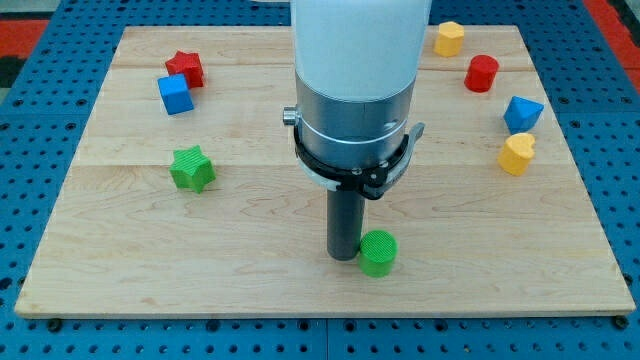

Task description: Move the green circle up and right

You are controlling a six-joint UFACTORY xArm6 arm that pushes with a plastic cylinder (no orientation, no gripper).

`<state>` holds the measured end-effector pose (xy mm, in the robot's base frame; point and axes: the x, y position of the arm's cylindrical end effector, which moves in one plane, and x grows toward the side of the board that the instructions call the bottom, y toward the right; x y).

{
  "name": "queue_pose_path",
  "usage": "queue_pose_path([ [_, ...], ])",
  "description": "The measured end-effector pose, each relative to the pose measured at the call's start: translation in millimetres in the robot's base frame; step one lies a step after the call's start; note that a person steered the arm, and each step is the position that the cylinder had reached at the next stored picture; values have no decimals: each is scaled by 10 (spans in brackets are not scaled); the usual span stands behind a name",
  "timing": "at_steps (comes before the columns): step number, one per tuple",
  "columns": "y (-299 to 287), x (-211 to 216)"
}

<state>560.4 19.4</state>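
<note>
My tip (346,257) sits low-centre on the bench (130,270), touching or just beside the green circle (378,252) at its right; contact unclear. The end effector is a bare rod, no jaws. The arm's body hides the bench above it and is cut off at the view's top.

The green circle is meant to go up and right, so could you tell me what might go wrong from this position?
1. My tip sits at the green circle on its left side, level with it. A push from here would likely send it straight right, not upward.

2. The circle lies near the wooden board's bottom edge, so a glancing contact could roll it toward that edge.

3. My arm's wide body hides the board above the circle, so the path there cannot be checked.
</note>
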Motion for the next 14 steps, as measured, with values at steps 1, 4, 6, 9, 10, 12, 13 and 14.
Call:
queue_pose_path([
  [1, -108, 306],
  [4, 348, -23],
  [6, 116, -74],
  [9, 218, -466],
  [10, 624, -546],
  [12, 1457, -564],
  [13, 1628, -564],
  [14, 1689, -567],
])
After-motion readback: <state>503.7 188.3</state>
